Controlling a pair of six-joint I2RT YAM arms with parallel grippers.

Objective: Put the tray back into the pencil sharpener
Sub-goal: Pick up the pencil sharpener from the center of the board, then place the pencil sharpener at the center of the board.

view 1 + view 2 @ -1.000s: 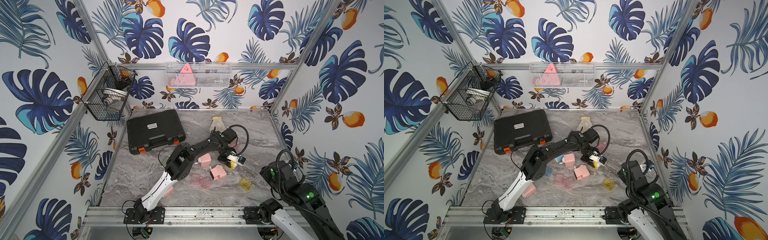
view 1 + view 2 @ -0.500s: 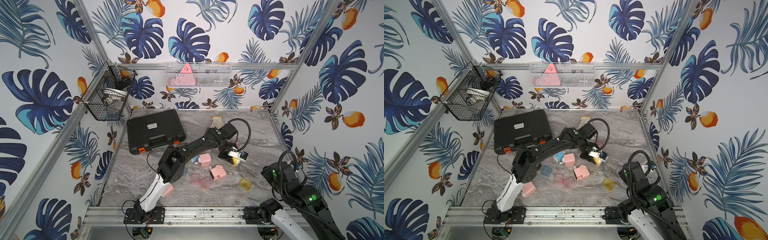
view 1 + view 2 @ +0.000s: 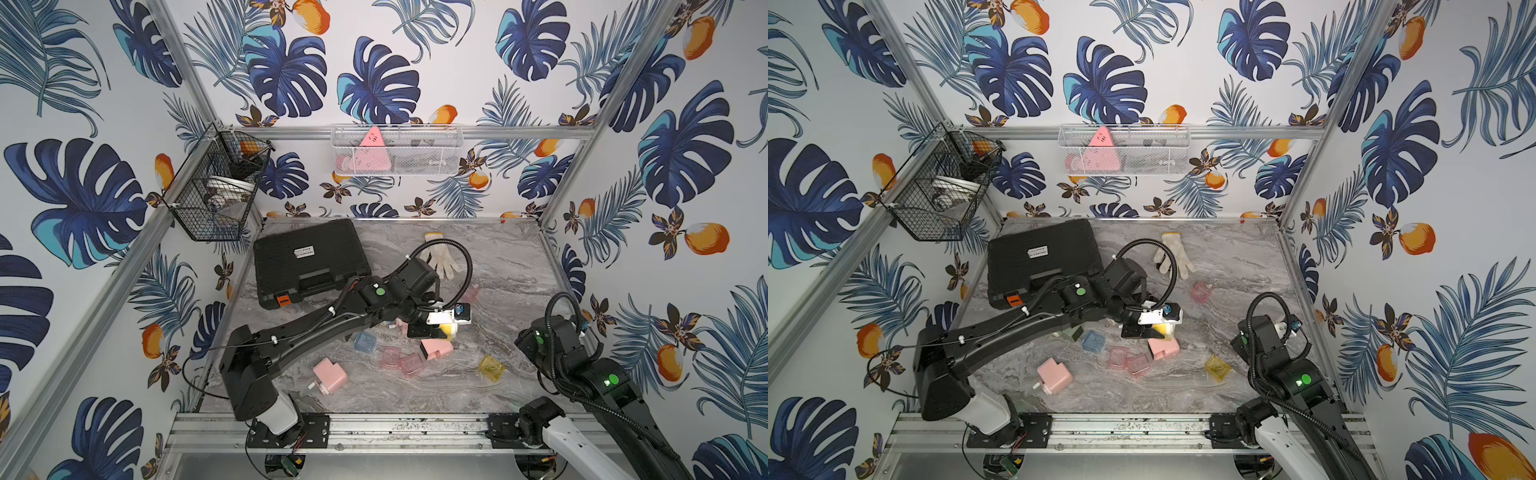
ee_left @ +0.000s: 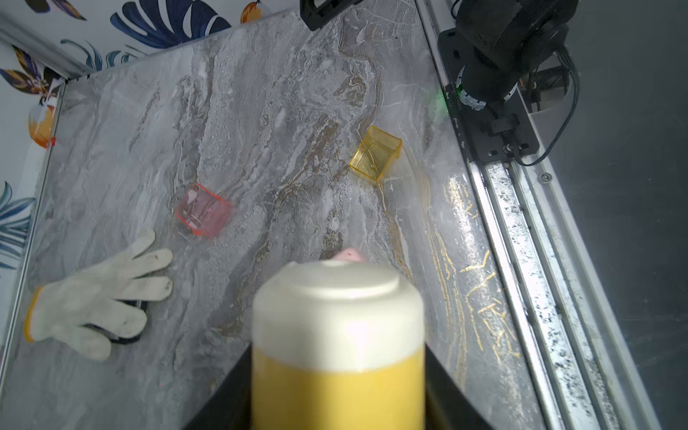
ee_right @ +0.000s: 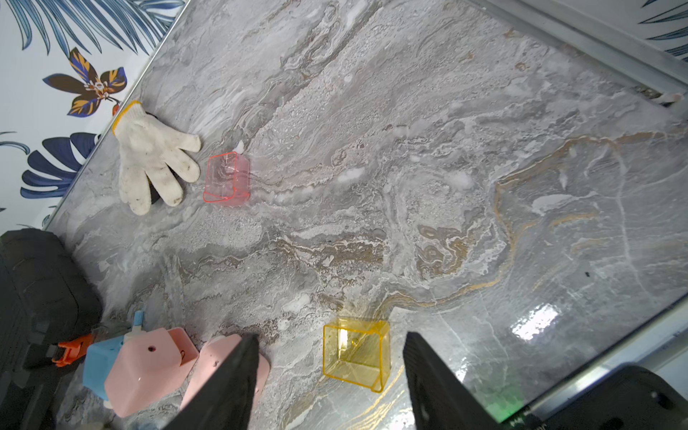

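Yellow, clear plastic, the tray (image 5: pixel 356 353) lay on the marble table (image 5: pixel 446 186), mouth seemingly upward, too square to show a long axis. Near it the right gripper (image 5: pixel 331 337) hung, jaws apart, empty. The left gripper (image 4: pixel 337 350) clamped the sharpener (image 4: pixel 337 305), white end pointing away from the wrist.

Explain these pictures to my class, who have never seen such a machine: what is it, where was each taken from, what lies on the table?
Two black robot arms are mounted at a marble table's near edge, each ending in a two-fingered hand. Two pictures look down from two overhead cameras; two come from cameras on the arms' wrists. The left hand grips a yellow pencil sharpener. The right hand is open and empty; its camera sees a yellow tray on the table. Also lying there: pink sharpeners, pink trays, a white glove and a black case.
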